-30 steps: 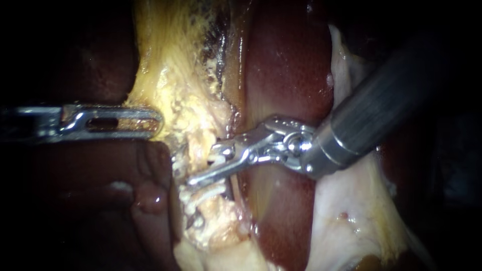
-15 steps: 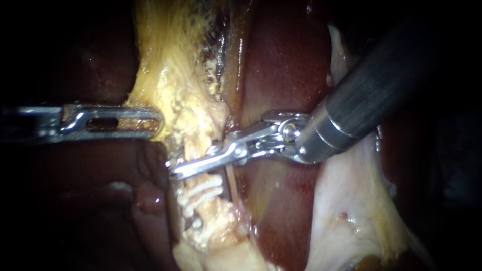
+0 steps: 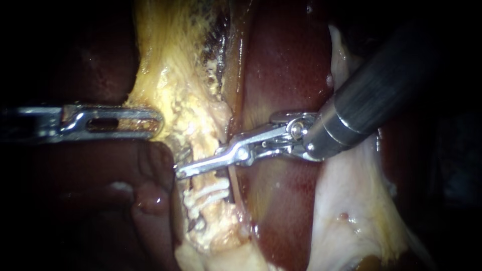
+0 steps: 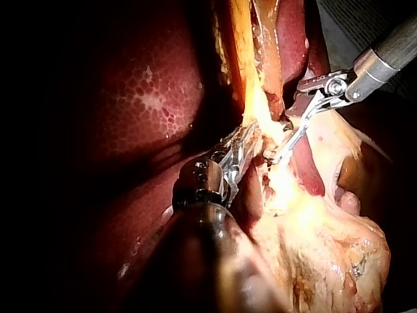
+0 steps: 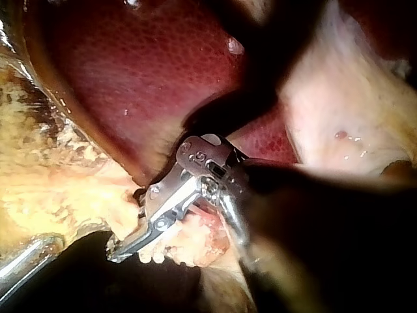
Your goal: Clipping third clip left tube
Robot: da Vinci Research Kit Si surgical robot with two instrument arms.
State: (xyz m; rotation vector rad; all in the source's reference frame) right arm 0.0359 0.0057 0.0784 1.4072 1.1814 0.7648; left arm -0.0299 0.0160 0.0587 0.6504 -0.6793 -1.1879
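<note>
Right instrument (image 3: 179, 171) edged back, clamped on tube (image 3: 200, 148), two clips (image 3: 207, 192) beneath

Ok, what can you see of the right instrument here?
The right instrument has a dark shaft coming in from the upper right, a grey metal collar, a shiny hinged wrist and a slim steel pincer. The pincer looks shut across the yellowish tube, just above two white clips, with the red liver behind it.
</note>
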